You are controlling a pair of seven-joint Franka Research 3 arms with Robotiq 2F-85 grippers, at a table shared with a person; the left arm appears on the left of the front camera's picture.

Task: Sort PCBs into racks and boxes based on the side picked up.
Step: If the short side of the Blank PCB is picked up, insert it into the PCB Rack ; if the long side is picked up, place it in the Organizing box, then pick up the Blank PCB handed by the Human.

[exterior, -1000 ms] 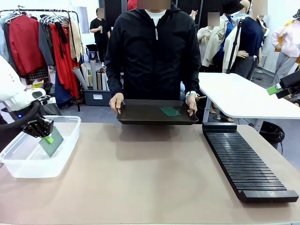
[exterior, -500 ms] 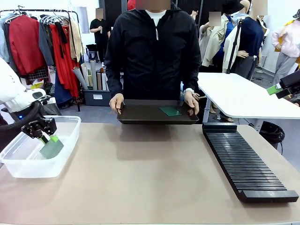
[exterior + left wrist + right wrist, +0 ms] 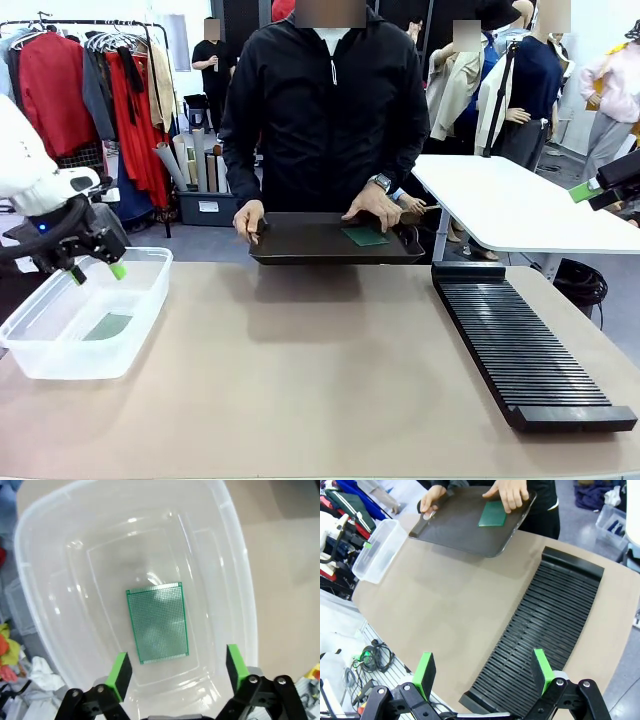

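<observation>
Your left pincer (image 3: 97, 272) hangs spread over the box (image 3: 70, 360) at nine o'clock on the worktop (image 3: 300, 380), where the PCB (image 3: 158, 622) lies flat, dotted face up (presumably why it belongs here).

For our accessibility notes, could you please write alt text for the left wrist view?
A green PCB lies flat, dotted face up, on the floor of the clear plastic box. The left gripper hangs open above it, holding nothing.
</observation>
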